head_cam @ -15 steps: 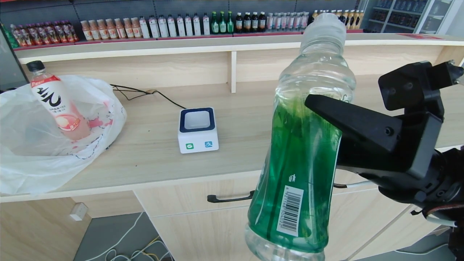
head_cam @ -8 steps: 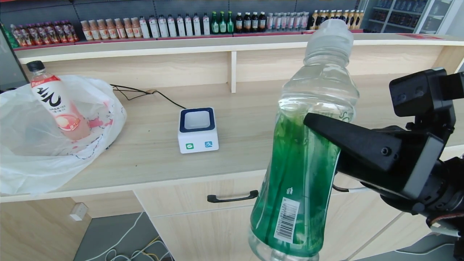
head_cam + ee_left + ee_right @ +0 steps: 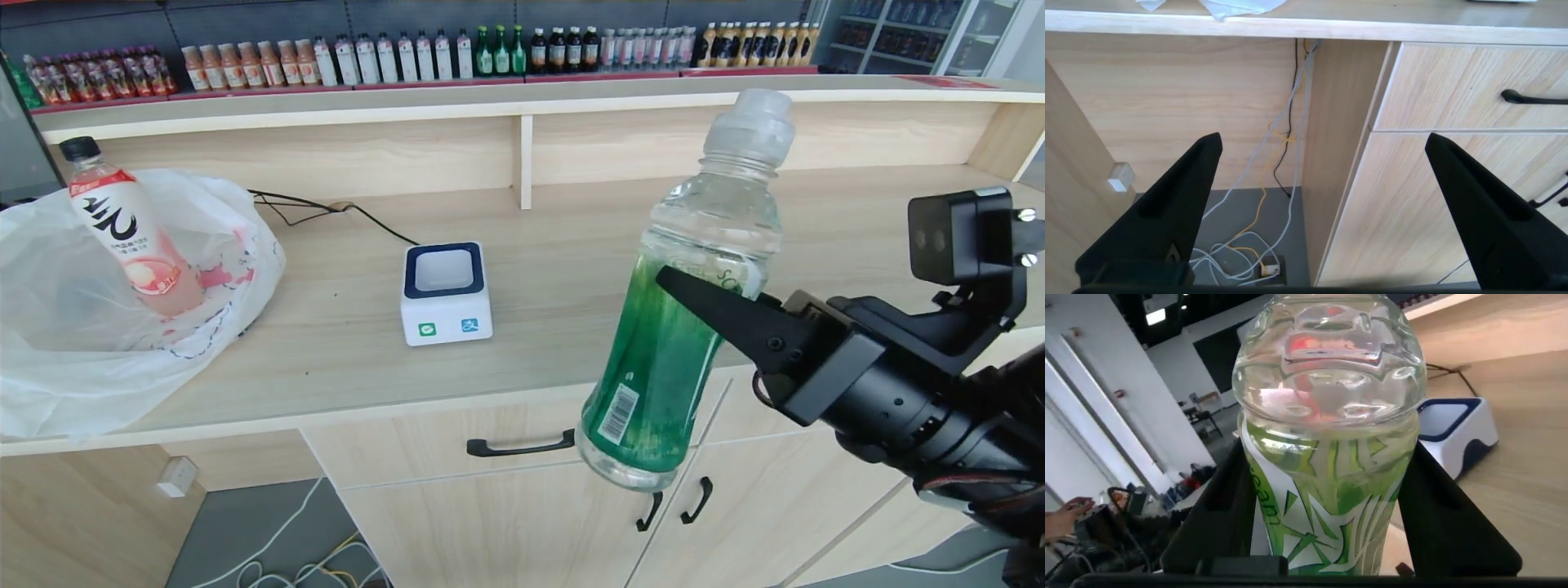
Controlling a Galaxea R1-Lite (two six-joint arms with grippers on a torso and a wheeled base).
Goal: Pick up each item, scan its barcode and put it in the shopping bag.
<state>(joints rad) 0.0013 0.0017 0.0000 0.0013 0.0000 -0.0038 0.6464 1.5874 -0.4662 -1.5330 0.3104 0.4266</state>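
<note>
While the left gripper [image 3: 1323,143] hangs low in front of the cabinet front [image 3: 1470,82] under the counter's edge, its fingers spread wide with nothing between them, the right gripper [image 3: 702,310] at the near right is clamped around the middle of the green bottle [image 3: 678,359]. The bottle is held in the air before the counter [image 3: 343,359], cap up and leaning right. Its green label carries a white barcode [image 3: 618,414] low on the near side, just above the clear base. Farther left, mid-counter, stands the white scanner [image 3: 446,292], with a dark blue-framed window on top and two small square icons, green and blue, on its near face. At the left lies the open white shopping bag [image 3: 73,359], holding a tilted pink bottle [image 3: 131,237] with a black cap, a red band and bold black characters. Along the far wall, a shelf of drinks [image 3: 408,57] runs across.
</note>
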